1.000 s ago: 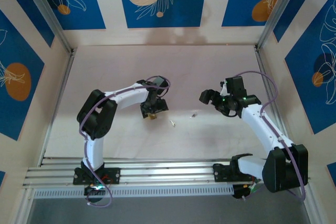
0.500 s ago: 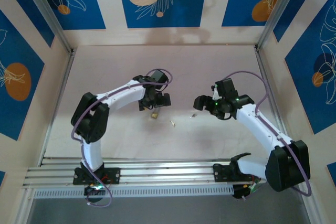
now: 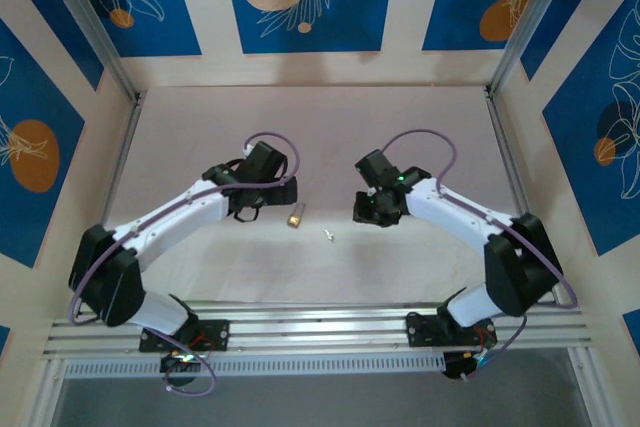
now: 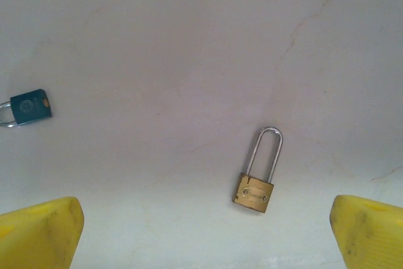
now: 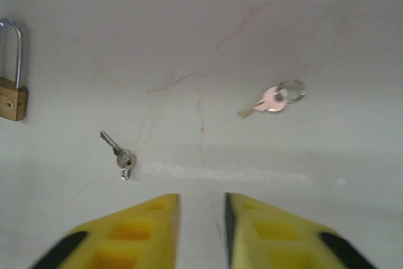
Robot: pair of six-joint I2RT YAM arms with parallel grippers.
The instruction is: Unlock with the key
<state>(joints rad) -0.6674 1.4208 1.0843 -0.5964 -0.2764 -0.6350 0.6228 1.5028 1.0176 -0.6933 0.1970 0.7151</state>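
- Top view: the brass padlock with a long silver shackle [image 3: 295, 217] lies near the middle of the pale table [image 3: 320, 117], right between the left gripper [image 3: 265, 197] and the right gripper [image 3: 366, 209]. A small silver key [image 3: 328, 236] sits just beside it, toward the near edge.
- Left wrist: the yellow fingertips [image 4: 38, 231] are spread wide, released, with nothing between them. The brass padlock lies flat ahead, and a blue padlock [image 4: 30, 106] lies well apart from it on the left.
- Right wrist: the yellow fingers [image 5: 126, 237] are drawn nearly together with a thin slit between them, clamping nothing. The small silver key lies ahead-left, and a pinkish key on a ring [image 5: 272, 99] lies ahead-right.
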